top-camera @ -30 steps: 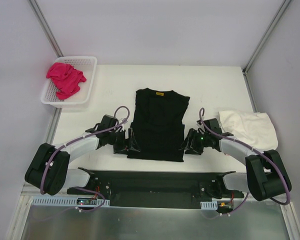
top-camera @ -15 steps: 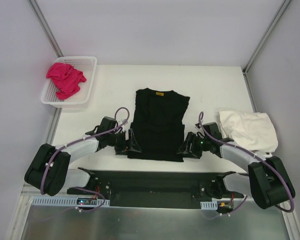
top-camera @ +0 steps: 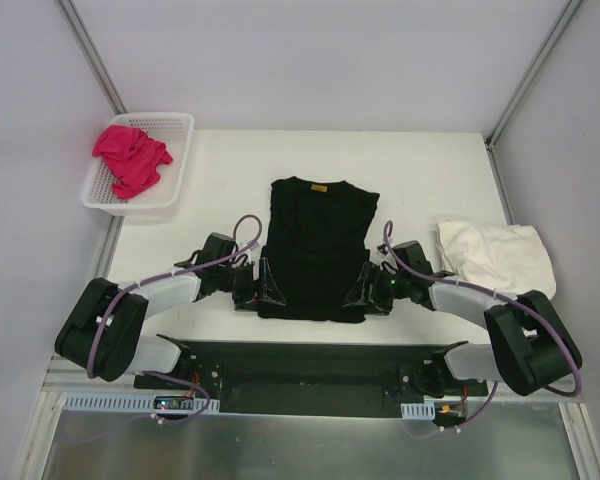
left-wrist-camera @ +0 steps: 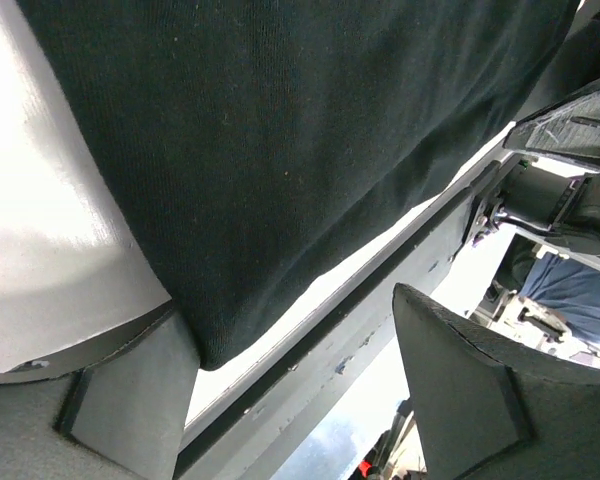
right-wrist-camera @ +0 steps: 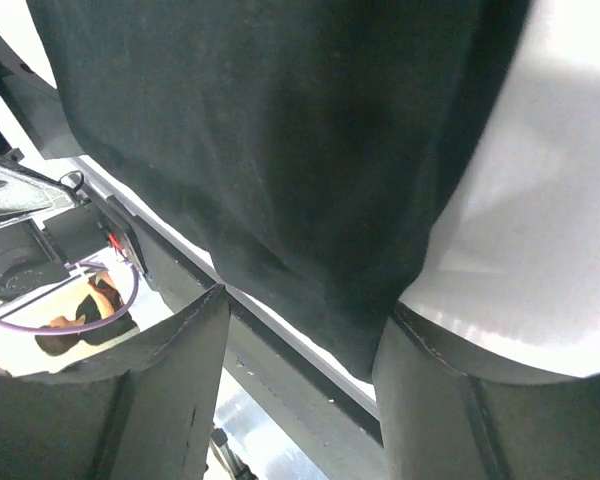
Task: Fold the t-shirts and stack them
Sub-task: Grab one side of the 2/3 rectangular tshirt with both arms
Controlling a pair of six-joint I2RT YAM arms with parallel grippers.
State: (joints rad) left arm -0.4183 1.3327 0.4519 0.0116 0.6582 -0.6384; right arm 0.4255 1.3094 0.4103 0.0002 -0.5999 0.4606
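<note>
- The black t-shirt (top-camera: 316, 245) lies flat in the middle of the table (top-camera: 230, 170), and its bottom hem is close to the near edge.
- Its sides look folded in, so it makes a long, thin shape, and the cloth is plain and dark with a few soft creases.
- There is 1 small yellow label (top-camera: 320, 187) at the neck. It is too small to read any words on it.
- The neck points to the far edge of the table and the hem points to the near edge, so its long side runs from near to far.
- The left gripper (top-camera: 263, 287) sits low at the bottom left corner of the black t-shirt. Its 2 fingers are wide apart.
- In the left wrist view, that corner of the cloth lies between the fingers (left-wrist-camera: 130, 390), right up against 1 of them.
- The right gripper (top-camera: 365, 290) sits low at the bottom right corner. Its fingers are apart too, with the cloth corner between them in the right wrist view, perhaps touching 1 finger (right-wrist-camera: 430, 400).
- A cream-white t-shirt (top-camera: 495, 258) lies rumpled by the right edge of the table.
- A bright pink t-shirt (top-camera: 130, 155) is bunched up in a white basket (top-camera: 175, 185) at the far left corner.
</note>
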